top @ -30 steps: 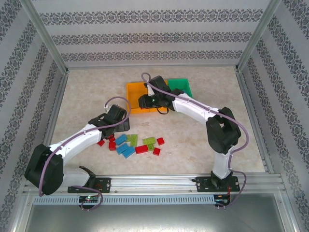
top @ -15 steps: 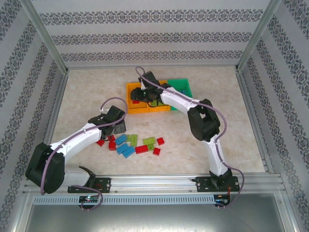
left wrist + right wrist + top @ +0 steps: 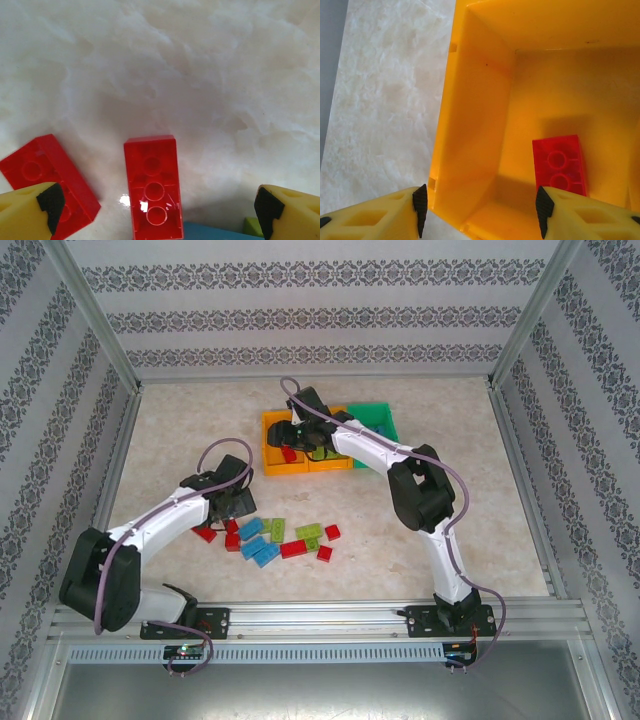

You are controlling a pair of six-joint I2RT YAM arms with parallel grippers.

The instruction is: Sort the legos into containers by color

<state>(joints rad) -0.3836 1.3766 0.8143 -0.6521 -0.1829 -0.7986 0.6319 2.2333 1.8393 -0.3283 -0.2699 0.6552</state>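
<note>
Right tool [image 3: 481, 207]: held parted and empty over the left orange bin [image 3: 470, 100], where one red lego [image 3: 559, 162] is lodged, apparently flat on the floor, reds being gathered there. Left tool [image 3: 156, 205]: spread wide, empty, set astride a red brick [image 3: 152, 170] on the surface [image 3: 200, 75], judged the next pick. Remaining legos [image 3: 283, 537] are scattered below the bins.

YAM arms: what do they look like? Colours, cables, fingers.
Both the left arm and right arm have white links with black joint housings and a mauve-grey cable looped along the outside. Left gripper and right gripper have yellow fingers tipped with black pads. No markings legible.
</note>
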